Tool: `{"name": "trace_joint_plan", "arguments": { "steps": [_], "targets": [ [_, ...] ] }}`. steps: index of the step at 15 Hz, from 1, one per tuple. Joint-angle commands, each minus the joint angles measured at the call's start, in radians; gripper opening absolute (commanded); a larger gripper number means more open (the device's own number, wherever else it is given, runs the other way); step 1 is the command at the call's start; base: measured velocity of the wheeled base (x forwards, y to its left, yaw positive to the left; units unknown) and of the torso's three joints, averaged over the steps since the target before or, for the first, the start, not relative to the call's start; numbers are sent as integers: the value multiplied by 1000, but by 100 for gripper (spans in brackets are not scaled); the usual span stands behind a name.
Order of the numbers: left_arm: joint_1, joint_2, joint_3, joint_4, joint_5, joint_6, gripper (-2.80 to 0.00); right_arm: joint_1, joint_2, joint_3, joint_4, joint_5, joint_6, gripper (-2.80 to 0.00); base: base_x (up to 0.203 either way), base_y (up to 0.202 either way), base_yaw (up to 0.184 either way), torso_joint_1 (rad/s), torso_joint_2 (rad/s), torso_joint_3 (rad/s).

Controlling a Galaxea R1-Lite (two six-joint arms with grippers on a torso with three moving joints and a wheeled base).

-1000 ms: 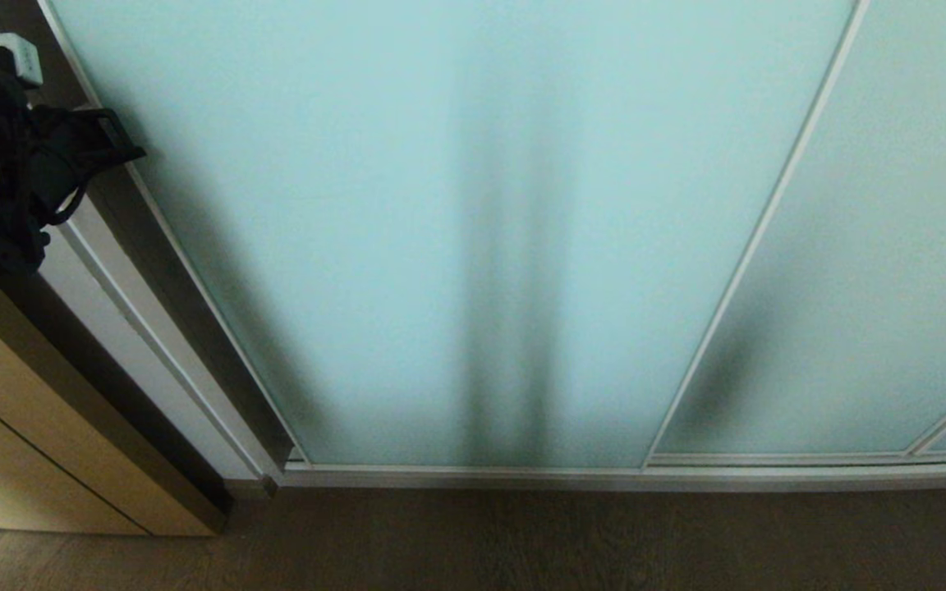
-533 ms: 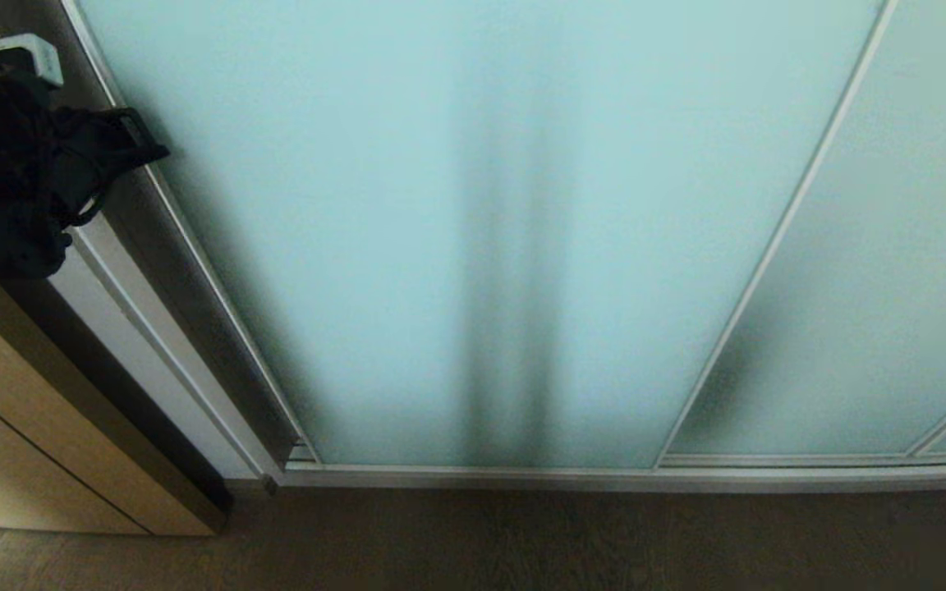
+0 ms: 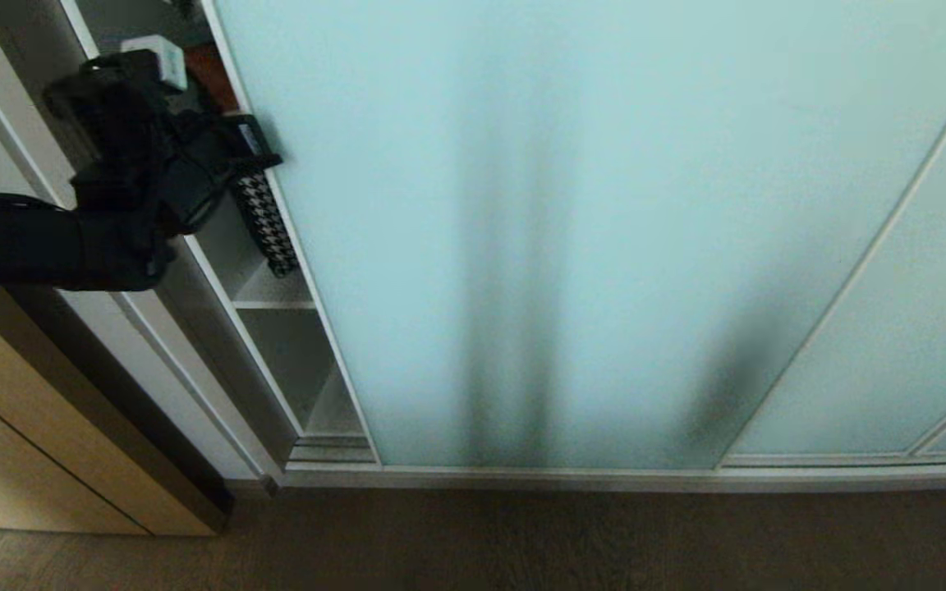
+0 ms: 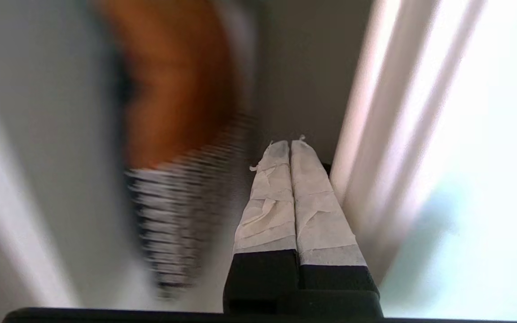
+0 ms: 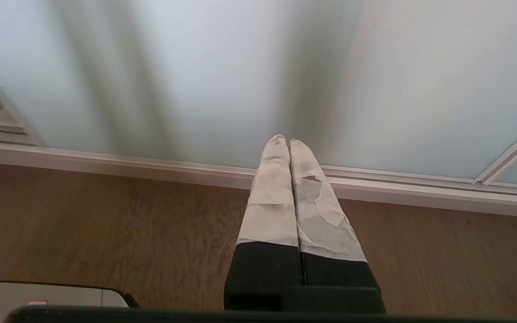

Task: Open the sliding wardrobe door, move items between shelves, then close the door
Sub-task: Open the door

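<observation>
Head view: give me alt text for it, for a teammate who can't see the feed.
The left gripper, shut, sits at the left edge of the frosted aqua sliding wardrobe door, which stands partly open. The gap shows white shelves and a houndstooth cushion. A tan wood cabinet stands at lower left on the dark floor.

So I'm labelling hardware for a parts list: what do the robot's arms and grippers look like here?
The left arm is matte black, with a bulky black wrist, a looping black cable and a small white box on top. The left gripper has two long tapering fingers: black at the base, wrapped toward the tips in creased off-white tape. The right gripper matches, its tape torn in patches.
</observation>
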Motion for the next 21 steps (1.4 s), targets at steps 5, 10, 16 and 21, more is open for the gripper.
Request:
{"name": "trace_joint_plan", "arguments": {
  "steps": [5, 10, 16, 21],
  "targets": [
    [17, -76, 54, -94, 121, -1, -280, 0, -1, 0, 0, 0, -1, -280, 0, 0, 0, 0, 0, 0],
    [47, -520, 509, -88, 145, 13, -280, 0, -1, 0, 0, 1, -1, -280, 0, 0, 0, 0, 0, 0],
    [53, -1154, 1253, -74, 146, 17, -280, 0, -1, 0, 0, 1, -1, -280, 0, 0, 0, 0, 0, 0],
    [53, -1625, 1521, 121, 125, 20, -280, 0, -1, 0, 0, 1, -1, -280, 0, 0, 0, 0, 0, 0]
  ]
}}
